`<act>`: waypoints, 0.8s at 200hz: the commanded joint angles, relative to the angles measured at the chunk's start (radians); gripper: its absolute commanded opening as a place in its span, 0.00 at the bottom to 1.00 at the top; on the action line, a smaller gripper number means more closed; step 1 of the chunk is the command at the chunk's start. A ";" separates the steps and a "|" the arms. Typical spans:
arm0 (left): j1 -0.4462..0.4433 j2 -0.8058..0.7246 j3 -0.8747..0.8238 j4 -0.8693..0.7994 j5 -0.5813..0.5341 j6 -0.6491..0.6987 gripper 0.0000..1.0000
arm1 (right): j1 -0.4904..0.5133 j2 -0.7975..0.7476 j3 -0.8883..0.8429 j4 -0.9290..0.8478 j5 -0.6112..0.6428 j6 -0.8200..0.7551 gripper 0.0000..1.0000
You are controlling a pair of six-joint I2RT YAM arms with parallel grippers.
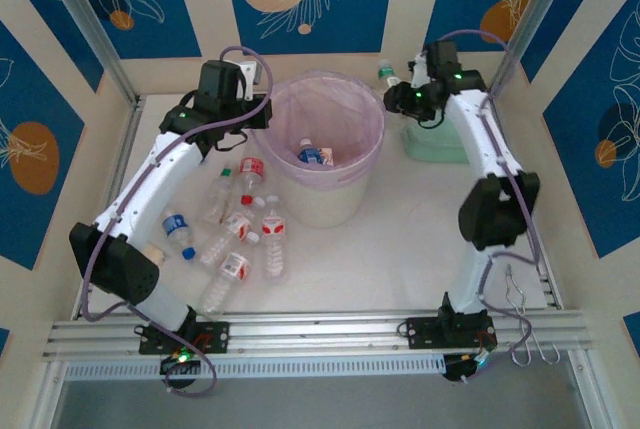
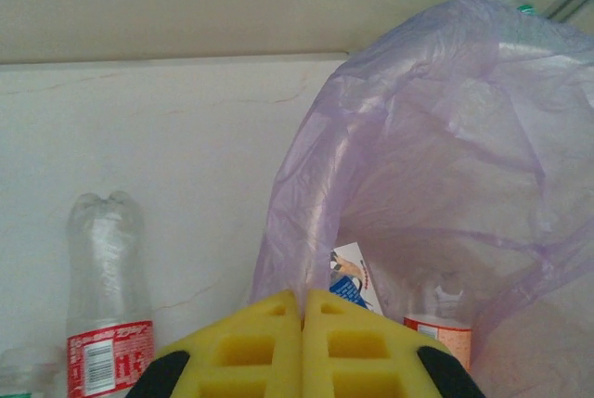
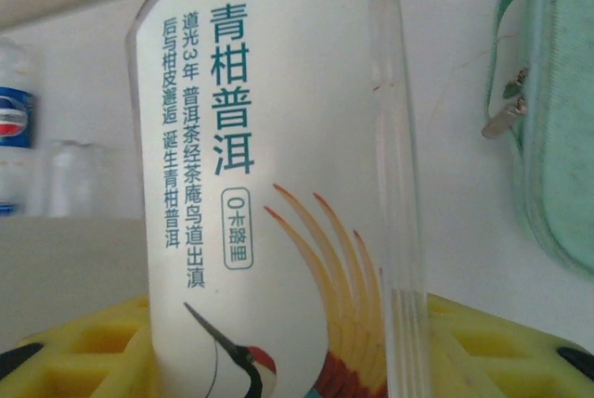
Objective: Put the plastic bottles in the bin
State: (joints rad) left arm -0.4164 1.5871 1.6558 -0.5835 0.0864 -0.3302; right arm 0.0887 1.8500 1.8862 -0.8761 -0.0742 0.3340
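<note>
My right gripper (image 1: 402, 89) is shut on a clear bottle (image 3: 278, 166) with a white crane label, upright between the yellow fingers (image 3: 464, 342). That green-capped bottle (image 1: 386, 73) is held at the back, right of the bin (image 1: 350, 194). The bin is a white bucket with a lilac liner (image 2: 436, 147); two bottles lie inside, one blue-labelled (image 2: 351, 279) and one red-white (image 2: 436, 328). My left gripper (image 2: 303, 303) is shut on nothing, over the bin's left rim (image 1: 262, 109). Several bottles (image 1: 240, 234) lie on the table left of the bin, one with a red-white label (image 2: 105, 324).
A mint green zip case (image 1: 436, 141) lies under the right arm, right of the bin, its zipper pull (image 3: 506, 115) close to the held bottle. A blue-labelled bottle (image 3: 13, 129) stands far left in the right wrist view. Metal hooks (image 1: 518, 321) hang at the front right rail.
</note>
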 commanded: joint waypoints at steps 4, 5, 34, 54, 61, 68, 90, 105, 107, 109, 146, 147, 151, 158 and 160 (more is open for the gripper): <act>-0.043 0.057 0.008 -0.098 0.138 0.036 0.01 | -0.078 -0.177 -0.106 0.021 -0.185 0.081 0.31; -0.046 0.059 0.008 -0.098 0.139 0.037 0.01 | -0.080 -0.184 -0.108 0.019 -0.189 0.083 0.31; -0.092 0.065 0.001 -0.090 0.144 0.041 0.01 | -0.130 -0.371 -0.124 -0.053 -0.213 0.093 0.28; -0.126 0.054 -0.021 -0.068 0.142 0.030 0.01 | -0.132 -0.476 -0.133 -0.105 -0.218 0.092 0.26; -0.137 0.048 -0.031 -0.063 0.142 0.025 0.02 | -0.129 -0.511 -0.137 -0.122 -0.225 0.094 0.26; -0.152 0.042 -0.044 -0.062 0.140 0.023 0.02 | -0.125 -0.542 -0.139 -0.143 -0.230 0.098 0.26; -0.200 0.005 -0.102 -0.039 0.113 0.008 0.03 | -0.100 -0.626 -0.138 -0.216 -0.223 0.106 0.25; -0.229 -0.017 -0.127 -0.029 0.097 0.000 0.03 | -0.058 -0.664 -0.129 -0.263 -0.183 0.117 0.24; -0.231 -0.020 -0.130 -0.028 0.095 -0.002 0.03 | -0.049 -0.666 -0.124 -0.270 -0.175 0.117 0.24; -0.234 -0.022 -0.133 -0.025 0.094 -0.003 0.04 | -0.042 -0.669 -0.118 -0.278 -0.165 0.117 0.24; -0.265 -0.048 -0.142 -0.010 0.081 -0.024 0.03 | 0.208 -0.655 -0.036 -0.396 0.051 0.134 0.21; -0.266 -0.048 -0.142 -0.011 0.080 -0.024 0.04 | 0.215 -0.653 -0.034 -0.399 0.057 0.135 0.21; -0.270 -0.050 -0.140 -0.011 0.078 -0.023 0.04 | 0.241 -0.645 -0.024 -0.411 0.074 0.134 0.21; -0.276 -0.050 -0.137 -0.014 0.073 -0.021 0.03 | 0.286 -0.632 -0.015 -0.433 0.110 0.134 0.21; -0.278 -0.050 -0.136 -0.015 0.071 -0.021 0.03 | 0.300 -0.629 -0.014 -0.437 0.120 0.134 0.21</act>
State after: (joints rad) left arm -0.6598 1.5345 1.5524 -0.4717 0.1402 -0.3363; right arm 0.2741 1.1858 1.8267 -1.2022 -0.1047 0.4503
